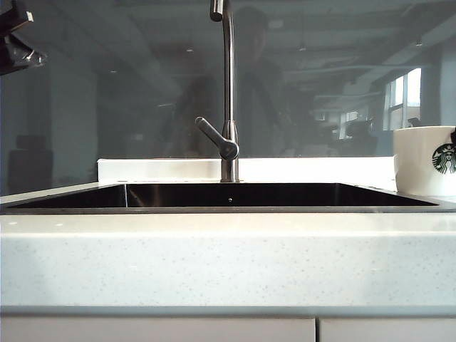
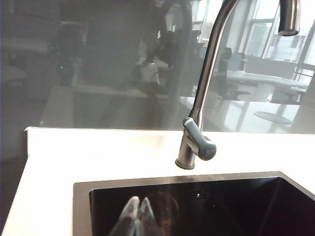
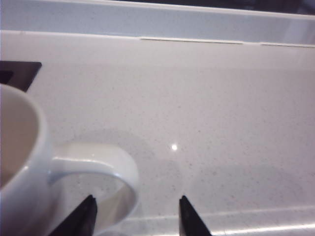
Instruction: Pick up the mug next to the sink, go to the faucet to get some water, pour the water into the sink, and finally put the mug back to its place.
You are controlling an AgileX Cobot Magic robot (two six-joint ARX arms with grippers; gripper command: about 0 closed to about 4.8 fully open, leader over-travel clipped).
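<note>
The mug [image 1: 425, 161] stands upright on the pale speckled worktop [image 1: 228, 263], at the right side of the sink [image 1: 228, 196], just beside its metal rim. Its green round logo faces the exterior camera. The faucet [image 1: 227, 107] rises behind the middle of the sink, with its short lever pointing up to the left in this view.

The right hand [image 3: 137, 216] is low above the worktop, next to the mug [image 3: 29, 167]. Its two dark fingers [image 3: 81, 219] stand wide apart. One finger is very close to the white handle [image 3: 106, 172] of the mug, but I cannot tell if it touches it. Nothing is held between the fingers.

The left hand [image 2: 138, 219] is held high at the far left, well to the left of the faucet [image 2: 197, 142]. Its pale fingertips [image 2: 129, 216] are pressed together and hold nothing. In the exterior view, the left gripper with its fingertips shows at the top left corner.
</note>
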